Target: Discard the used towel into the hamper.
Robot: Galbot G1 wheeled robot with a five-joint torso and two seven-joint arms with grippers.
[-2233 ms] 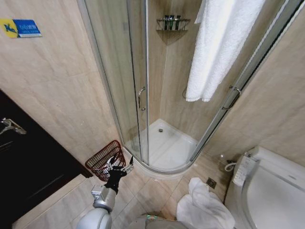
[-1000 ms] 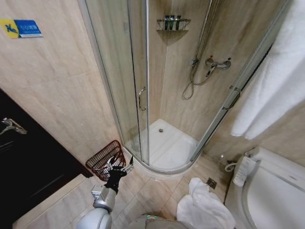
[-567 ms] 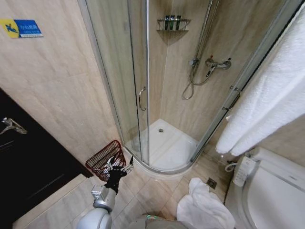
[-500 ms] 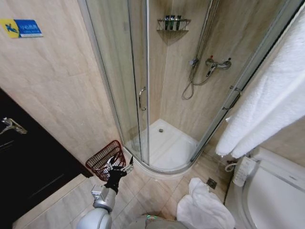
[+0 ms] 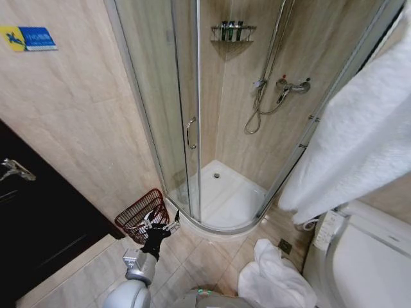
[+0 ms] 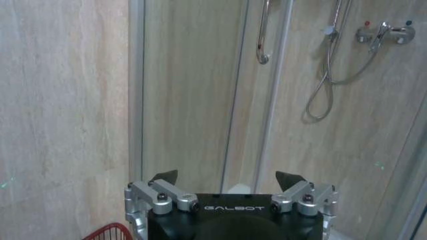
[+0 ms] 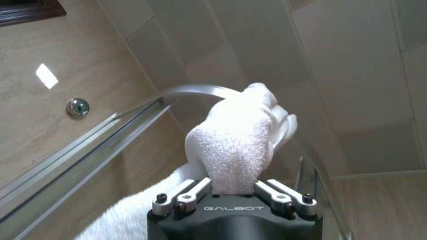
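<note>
The hamper (image 5: pixel 142 214) held nothing; the left gripper (image 5: pixel 158 222) hung wide beside it. The right gripper (image 7: pixel 233 192) pinched the towel (image 5: pixel 359 135) near the shower door (image 5: pixel 168 102).

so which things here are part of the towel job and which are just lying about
Job: white towel clamped in the right gripper; red hamper by the open left gripper.

Lying about: towel heap on the floor, toilet, shower hose, bottle shelf.
</note>
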